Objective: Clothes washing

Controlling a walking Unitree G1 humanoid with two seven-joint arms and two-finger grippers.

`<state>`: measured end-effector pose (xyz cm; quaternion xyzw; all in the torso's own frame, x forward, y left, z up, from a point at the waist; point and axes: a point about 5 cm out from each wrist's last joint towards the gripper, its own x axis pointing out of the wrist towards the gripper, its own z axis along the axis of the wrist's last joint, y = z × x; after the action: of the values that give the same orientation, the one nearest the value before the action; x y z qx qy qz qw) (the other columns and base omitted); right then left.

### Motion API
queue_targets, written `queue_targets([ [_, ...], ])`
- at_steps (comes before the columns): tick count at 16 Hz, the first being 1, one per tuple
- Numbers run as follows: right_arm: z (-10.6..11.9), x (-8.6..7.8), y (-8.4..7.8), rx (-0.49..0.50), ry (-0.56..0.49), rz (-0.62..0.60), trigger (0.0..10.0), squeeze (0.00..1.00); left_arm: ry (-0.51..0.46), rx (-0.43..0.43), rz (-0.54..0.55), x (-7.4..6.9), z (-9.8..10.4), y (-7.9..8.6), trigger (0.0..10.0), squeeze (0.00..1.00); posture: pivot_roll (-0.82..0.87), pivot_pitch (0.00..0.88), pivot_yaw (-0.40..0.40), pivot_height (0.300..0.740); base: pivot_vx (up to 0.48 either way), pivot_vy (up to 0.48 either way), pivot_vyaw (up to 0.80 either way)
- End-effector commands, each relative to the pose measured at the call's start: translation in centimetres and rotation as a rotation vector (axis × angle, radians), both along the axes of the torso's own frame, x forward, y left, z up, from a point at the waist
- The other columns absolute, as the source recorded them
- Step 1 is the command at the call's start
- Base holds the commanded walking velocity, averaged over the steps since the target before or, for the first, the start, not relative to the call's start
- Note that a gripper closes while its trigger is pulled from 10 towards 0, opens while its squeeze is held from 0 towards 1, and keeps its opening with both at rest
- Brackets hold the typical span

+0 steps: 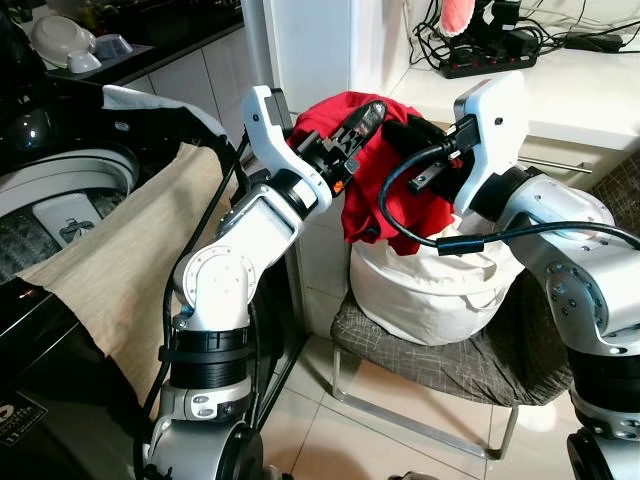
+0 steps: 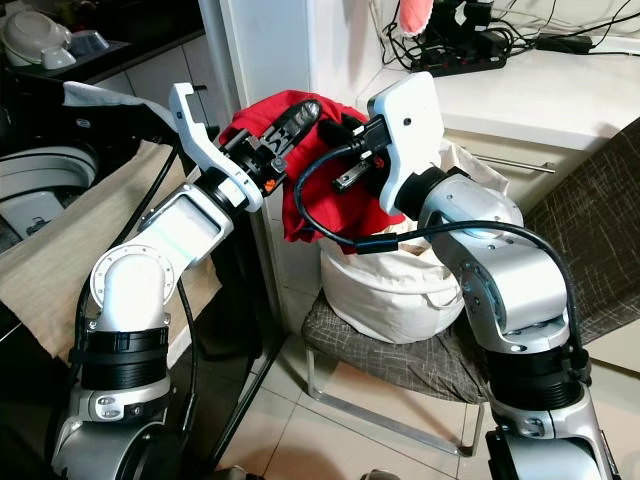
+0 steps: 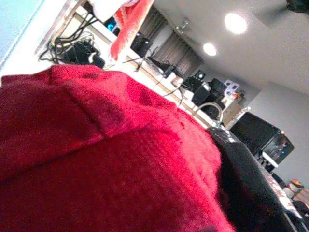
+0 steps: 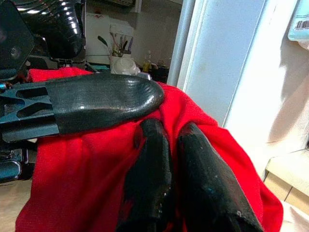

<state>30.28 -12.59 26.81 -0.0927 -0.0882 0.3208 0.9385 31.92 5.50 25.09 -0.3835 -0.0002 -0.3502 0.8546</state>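
Observation:
A red garment (image 1: 365,205) hangs bunched in the air above a white laundry bag (image 1: 430,290) that sits on a chair. My left gripper (image 1: 362,122) holds the garment's top from the washer side, one black finger (image 4: 101,101) lying across the cloth. My right gripper (image 4: 171,133) meets it from the other side, its two fingers pressed together into the red fabric. In the left wrist view the red garment (image 3: 106,159) fills most of the picture. The top-loading washing machine (image 1: 60,185) stands to my left.
A beige cloth (image 1: 130,260) drapes over the washer's front edge. The chair (image 1: 440,365) has a grey seat and metal legs on a tiled floor. Behind the bag are a white counter (image 1: 590,90) with a power strip (image 1: 488,62) and a white pillar.

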Motion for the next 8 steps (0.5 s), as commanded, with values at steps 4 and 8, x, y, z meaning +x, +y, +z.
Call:
queue_targets([
  [4,1.01,0.08,0.44,0.000,-0.052,0.000,10.0,0.00,0.024,0.045,0.048,0.19,-0.67,-0.01,0.0,0.00,-0.12,0.000,0.085,0.740,0.000,0.000,0.00],
  [8,0.99,-0.05,0.36,0.010,-0.047,0.001,10.0,0.00,0.022,0.018,0.067,0.51,-0.25,0.21,0.0,0.00,-0.12,0.000,0.088,0.740,0.000,0.000,0.00],
])
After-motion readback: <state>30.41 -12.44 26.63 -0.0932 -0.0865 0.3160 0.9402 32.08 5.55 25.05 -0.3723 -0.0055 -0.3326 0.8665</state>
